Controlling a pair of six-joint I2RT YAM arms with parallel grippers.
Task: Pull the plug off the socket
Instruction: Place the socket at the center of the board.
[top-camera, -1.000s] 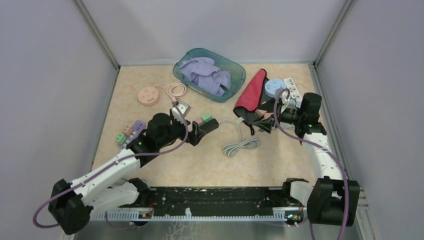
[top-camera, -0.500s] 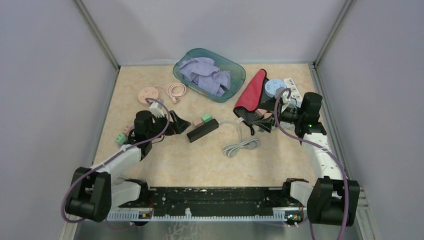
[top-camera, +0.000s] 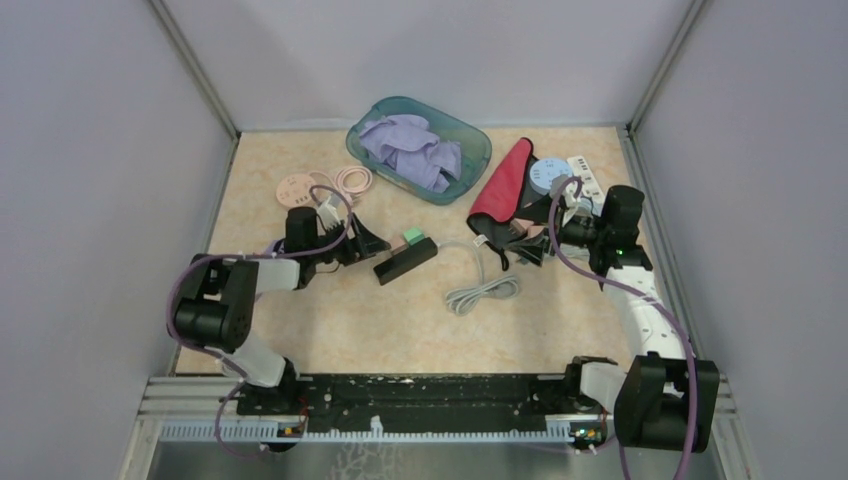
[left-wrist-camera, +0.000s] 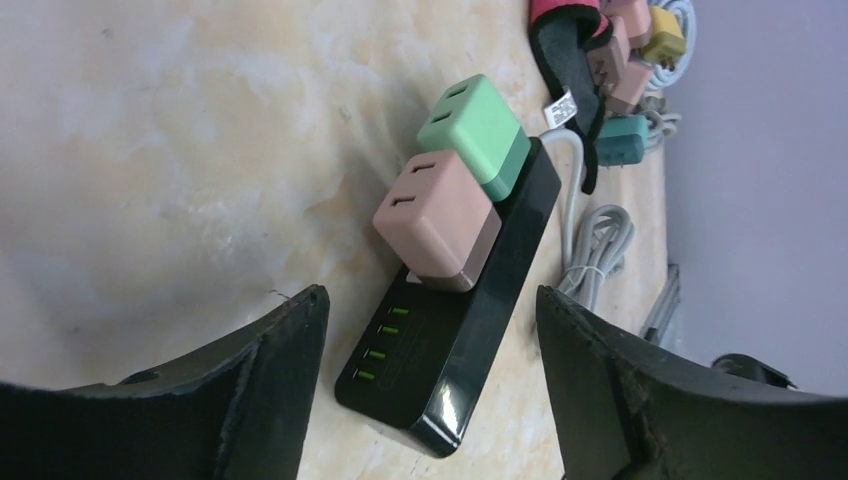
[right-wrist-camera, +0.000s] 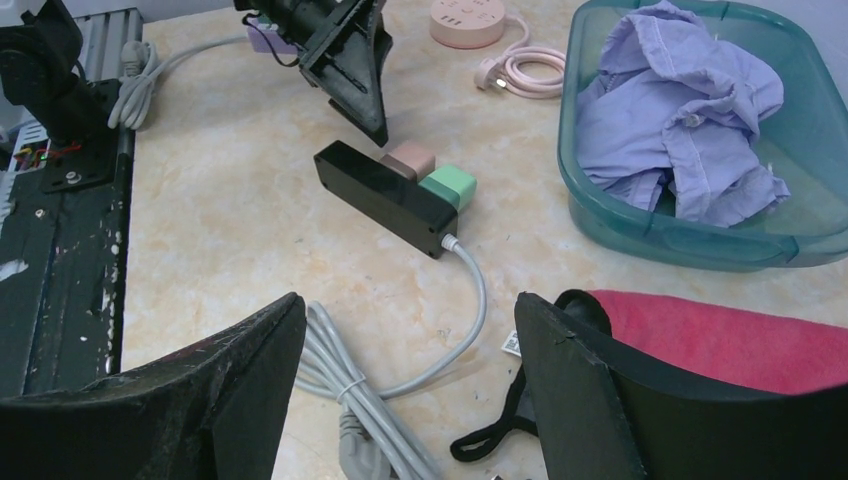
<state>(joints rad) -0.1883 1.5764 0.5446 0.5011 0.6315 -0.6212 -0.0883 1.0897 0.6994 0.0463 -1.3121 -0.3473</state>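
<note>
A black power strip (top-camera: 405, 260) lies mid-table with a green plug (top-camera: 412, 237) in it; in the left wrist view the strip (left-wrist-camera: 470, 320) holds a pink plug (left-wrist-camera: 440, 220) and the green plug (left-wrist-camera: 475, 135) side by side. My left gripper (top-camera: 365, 245) is open and empty just left of the strip's end, its jaws either side of that end (left-wrist-camera: 430, 300) without touching. My right gripper (top-camera: 530, 245) is open and empty, to the right of the strip, above the grey cable (right-wrist-camera: 350, 390). The right wrist view shows the strip (right-wrist-camera: 385, 195) and both plugs.
A teal basket (top-camera: 470, 140) with a purple shirt stands at the back. A pink round socket (top-camera: 296, 188) with its coiled cable lies back left. A red cloth (top-camera: 503, 180), a blue round socket (top-camera: 550, 175) and a white strip (top-camera: 583, 175) lie back right.
My left gripper has come down to the end of the power strip and its arm has folded in. The strip, both plugs and the right arm have not moved.
</note>
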